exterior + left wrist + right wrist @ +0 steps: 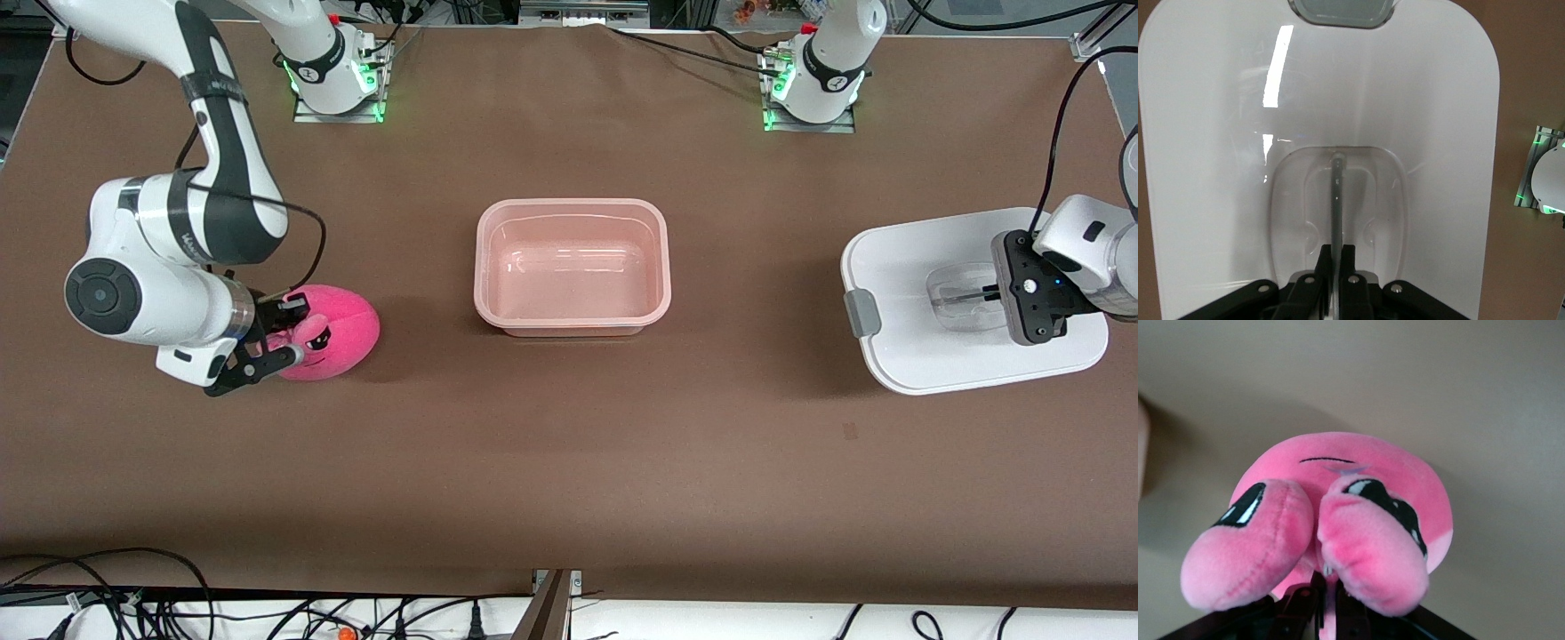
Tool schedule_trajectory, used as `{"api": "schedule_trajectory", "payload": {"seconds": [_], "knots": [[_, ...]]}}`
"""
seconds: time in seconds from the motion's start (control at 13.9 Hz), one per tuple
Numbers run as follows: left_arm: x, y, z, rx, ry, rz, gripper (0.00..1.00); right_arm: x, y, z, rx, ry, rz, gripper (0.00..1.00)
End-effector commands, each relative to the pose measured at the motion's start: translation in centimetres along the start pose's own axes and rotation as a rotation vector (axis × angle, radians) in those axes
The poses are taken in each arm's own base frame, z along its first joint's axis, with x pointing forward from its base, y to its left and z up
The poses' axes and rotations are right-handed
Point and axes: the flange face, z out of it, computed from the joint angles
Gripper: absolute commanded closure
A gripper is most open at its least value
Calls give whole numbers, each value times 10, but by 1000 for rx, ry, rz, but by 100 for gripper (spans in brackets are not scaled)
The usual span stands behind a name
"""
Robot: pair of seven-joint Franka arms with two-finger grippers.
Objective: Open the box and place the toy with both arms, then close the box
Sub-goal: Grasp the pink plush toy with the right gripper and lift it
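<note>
Spanning the whole front view, brown table (569, 462) lies under three task items, well apart. White lid (925, 267) is held above the table at 3 o'clock, toward the left arm's end; pink base of the box (573, 267) sits open and empty at centre; pink plush toy (342, 333) hangs above the table at 9 o'clock, toward the right arm's end.

Left gripper (1335, 267): jaws narrow, clamped on the lid's clear recessed handle (1337, 200). Right gripper (1327, 600): jaws pinched tight on soft plush low on the toy, between its two lobes.

Risks, judged:
- Thin pinch of fabric may slip on the way, dropping the toy short of the base.
- Toy may catch the base rim if carried low.

Obstructions: none on the table between toy and base. Cables run along the table edges, clear of the path.
</note>
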Motion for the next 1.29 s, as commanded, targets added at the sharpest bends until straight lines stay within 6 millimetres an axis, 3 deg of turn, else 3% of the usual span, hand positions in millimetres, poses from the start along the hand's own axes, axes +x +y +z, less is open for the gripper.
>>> {"api": "schedule_trajectory", "payload": {"seconds": [0.0,0.22,0.29,0.43,0.57,0.79,1.15,1.22], "knots": [[-3,2,-7,-1,-29,15,100,16,-42,-36,-135,-31,-207,100],[-2,2,-7,-3,-30,15,100,23,-88,-64,-194,-27,-421,100],[-2,2,-7,-1,-30,16,100,24,-115,-82,-209,-20,-509,100],[-5,2,-6,-4,-25,11,100,20,-175,-97,-247,-60,-657,100],[-6,2,-6,-7,-26,11,100,18,-236,-102,-276,-65,-742,100],[-4,2,-6,-9,-28,13,100,21,-307,-83,-299,-80,-849,100],[-2,3,-6,-9,-27,15,100,11,-363,-70,-252,-91,-929,100],[-2,2,-5,-11,-28,17,100,7,-383,-62,-277,-112,-954,100]]}}
